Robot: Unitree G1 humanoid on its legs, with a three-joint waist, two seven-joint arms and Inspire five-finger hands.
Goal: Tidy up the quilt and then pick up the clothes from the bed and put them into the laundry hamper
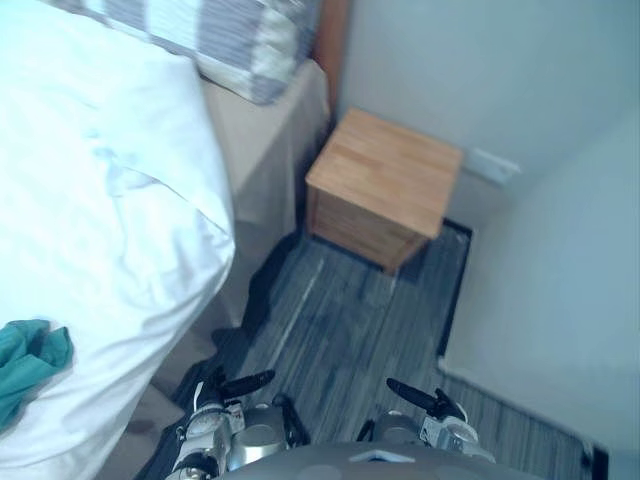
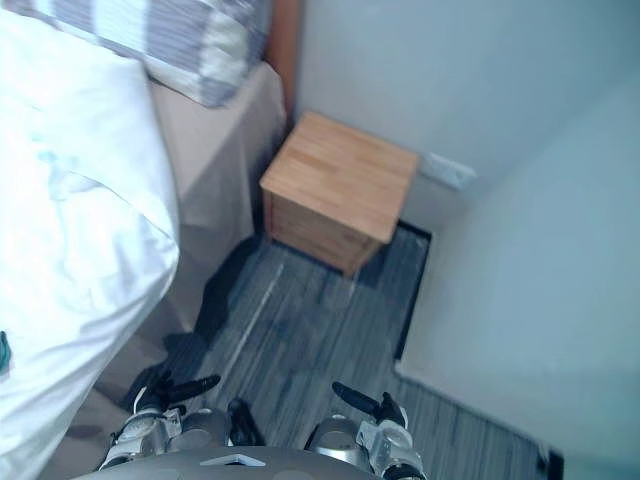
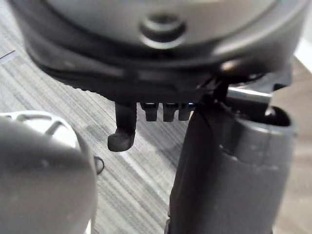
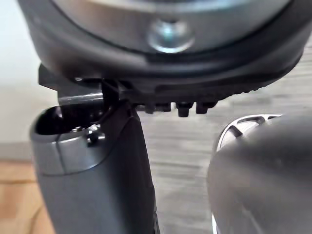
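The white quilt (image 1: pixel 110 200) lies rumpled over the bed on my left and hangs over its side. A teal garment (image 1: pixel 30 365) rests on the quilt near the lower left edge. My left hand (image 1: pixel 240 384) hangs low beside the bed over the floor, fingers straight and holding nothing. My right hand (image 1: pixel 420 398) hangs level with it further right, also with straight fingers and nothing in them. In the wrist views, the left hand (image 3: pixel 229 165) and the right hand (image 4: pixel 97 165) show above grey striped floor.
A striped pillow (image 1: pixel 230 40) lies at the head of the bed. A wooden nightstand (image 1: pixel 385 185) stands against the wall beside the bed. Grey striped carpet (image 1: pixel 350 320) runs between the bed and a pale wall (image 1: pixel 560 300) on the right.
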